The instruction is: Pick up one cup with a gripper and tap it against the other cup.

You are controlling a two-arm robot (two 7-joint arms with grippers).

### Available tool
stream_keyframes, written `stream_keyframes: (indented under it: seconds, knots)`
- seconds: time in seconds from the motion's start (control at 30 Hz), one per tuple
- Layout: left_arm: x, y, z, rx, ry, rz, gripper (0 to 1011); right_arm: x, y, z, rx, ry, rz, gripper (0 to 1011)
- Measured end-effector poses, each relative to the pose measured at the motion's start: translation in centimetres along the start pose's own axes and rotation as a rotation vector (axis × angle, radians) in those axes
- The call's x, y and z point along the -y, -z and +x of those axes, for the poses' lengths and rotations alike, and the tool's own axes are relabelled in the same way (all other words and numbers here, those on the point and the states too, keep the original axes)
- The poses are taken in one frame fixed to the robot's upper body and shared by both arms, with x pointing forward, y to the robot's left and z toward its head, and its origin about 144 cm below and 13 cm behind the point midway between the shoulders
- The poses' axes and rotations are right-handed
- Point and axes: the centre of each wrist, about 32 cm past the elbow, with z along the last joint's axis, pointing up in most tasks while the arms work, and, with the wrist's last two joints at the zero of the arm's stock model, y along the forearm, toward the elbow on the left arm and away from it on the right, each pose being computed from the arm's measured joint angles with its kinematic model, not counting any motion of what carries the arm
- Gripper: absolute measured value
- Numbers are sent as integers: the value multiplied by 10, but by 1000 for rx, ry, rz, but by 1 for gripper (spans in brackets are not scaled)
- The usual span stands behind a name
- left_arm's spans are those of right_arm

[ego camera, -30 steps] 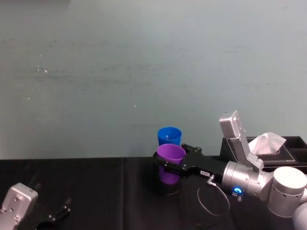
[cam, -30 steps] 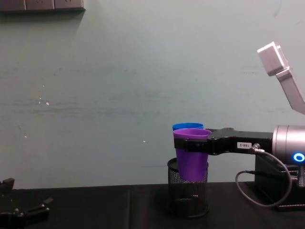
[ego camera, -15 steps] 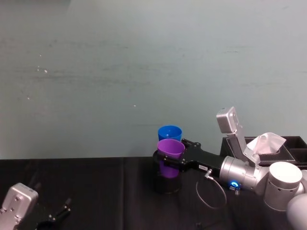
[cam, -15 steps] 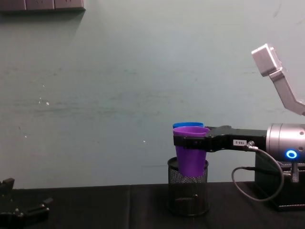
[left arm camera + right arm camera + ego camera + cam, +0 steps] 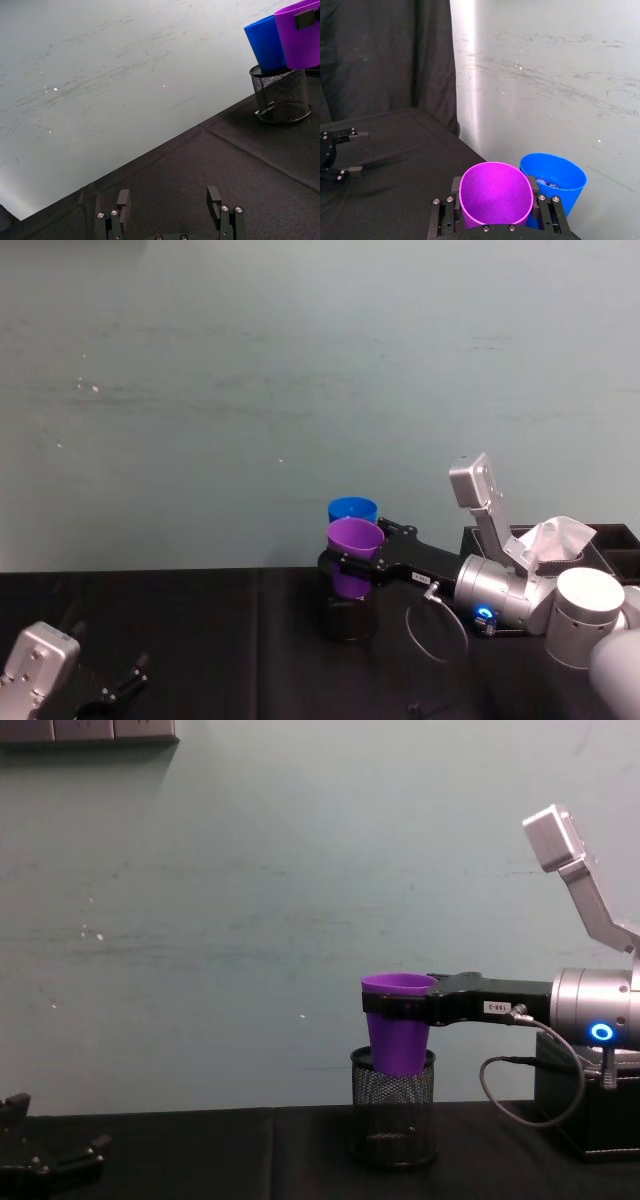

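Observation:
The purple cup (image 5: 355, 539) hangs in the air above a black wire-mesh pen holder (image 5: 348, 616), and my right gripper (image 5: 350, 562) is shut on it just under the rim. In the right wrist view the purple cup (image 5: 495, 194) sits between the fingers (image 5: 441, 218) with the blue cup (image 5: 554, 179) right behind it; whether the two touch I cannot tell. The blue cup (image 5: 353, 509) peeks over the purple one in the head view. In the chest view the purple cup (image 5: 398, 1032) covers the blue one. My left gripper (image 5: 169, 200) rests open, low at the near left.
The mesh pen holder (image 5: 393, 1120) stands on the black tablecloth (image 5: 200, 640) under both cups. A black tissue box (image 5: 560, 545) is at the right, behind my right arm. A looped cable (image 5: 435, 630) hangs from the right wrist. A pale wall closes the back.
My right gripper has lifted the purple cup a little and carried it farther back toward the blue cup, which the purple one now covers in the chest view. The left arm is still.

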Motion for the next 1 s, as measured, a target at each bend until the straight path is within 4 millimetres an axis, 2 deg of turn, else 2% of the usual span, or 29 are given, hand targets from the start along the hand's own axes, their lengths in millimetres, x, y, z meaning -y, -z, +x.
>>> stream_keyframes:
  seconds: [1.0]
  knots:
    - [0, 0, 0, 0, 0, 0, 1000, -7, -5, 6, 7, -2, 8, 754]
